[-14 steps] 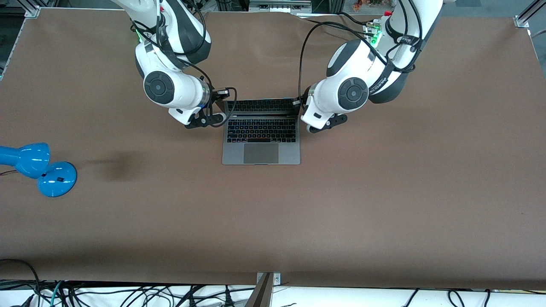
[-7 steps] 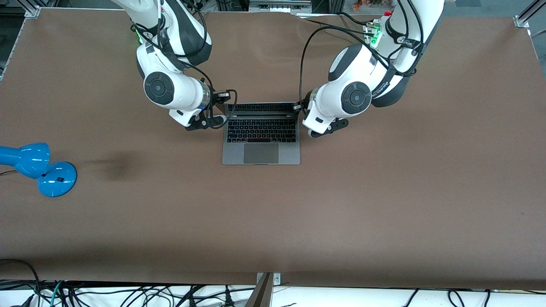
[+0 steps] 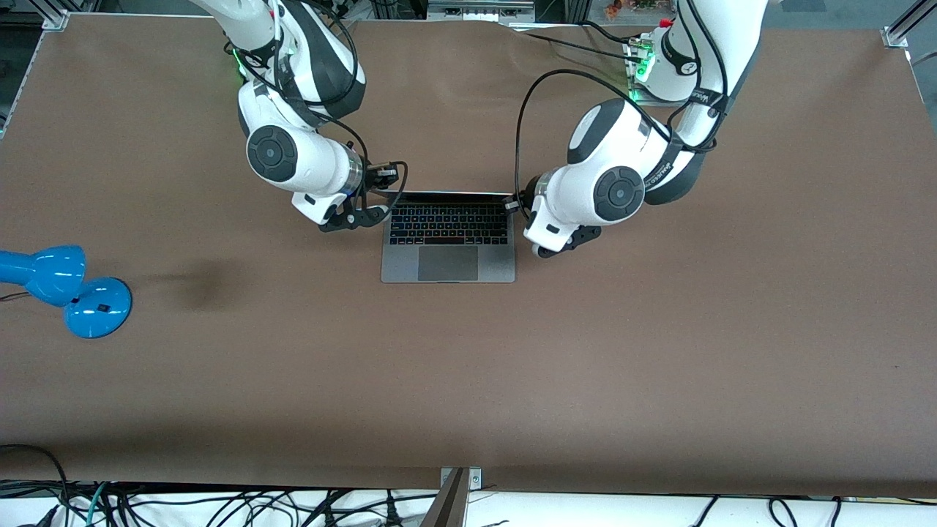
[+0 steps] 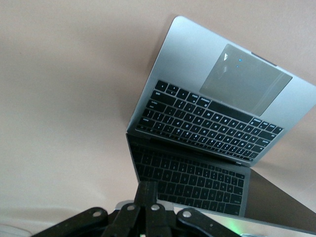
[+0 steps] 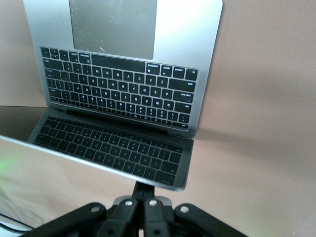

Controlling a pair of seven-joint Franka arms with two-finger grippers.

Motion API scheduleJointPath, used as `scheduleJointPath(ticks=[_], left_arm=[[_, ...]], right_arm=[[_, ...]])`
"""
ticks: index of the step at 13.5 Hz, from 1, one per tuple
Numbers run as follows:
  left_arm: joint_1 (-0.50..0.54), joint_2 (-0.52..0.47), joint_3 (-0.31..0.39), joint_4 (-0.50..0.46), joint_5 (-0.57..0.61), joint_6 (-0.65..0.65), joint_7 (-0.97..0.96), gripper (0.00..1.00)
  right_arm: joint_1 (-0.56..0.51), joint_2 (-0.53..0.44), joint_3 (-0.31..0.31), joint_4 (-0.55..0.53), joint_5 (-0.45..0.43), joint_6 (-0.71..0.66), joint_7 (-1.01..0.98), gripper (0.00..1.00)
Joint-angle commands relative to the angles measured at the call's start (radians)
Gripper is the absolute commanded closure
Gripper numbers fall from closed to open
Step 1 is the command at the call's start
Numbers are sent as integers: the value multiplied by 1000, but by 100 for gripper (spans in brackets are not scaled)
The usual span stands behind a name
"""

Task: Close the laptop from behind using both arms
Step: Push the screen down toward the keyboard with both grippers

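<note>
Laptop [image 3: 447, 238] half-folded on table, closed left pincer [image 4: 146, 197] and closed right pincer [image 5: 143, 195] against lid's top corners

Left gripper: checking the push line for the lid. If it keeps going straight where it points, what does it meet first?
Most likely the laptop: the shut left gripper sits at the lid's top edge.

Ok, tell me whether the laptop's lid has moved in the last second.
Yes. The laptop's lid has tipped toward the front camera, now a thin dark strip above the keyboard; the trackpad stays put.

Laptop [image 3: 448, 241] between two tools, lamp [image 3: 62, 288] well apart
</note>
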Motion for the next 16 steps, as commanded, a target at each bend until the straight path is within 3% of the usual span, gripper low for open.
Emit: scheduleJointPath(ticks=[1, 16], left_arm=[[-6, 58, 1, 28, 29, 7, 17, 100], [-8, 205, 26, 134, 49, 78, 14, 100]], right_arm=[[3, 6, -2, 1, -7, 37, -17, 100], [6, 164, -25, 107, -69, 160, -112, 100]])
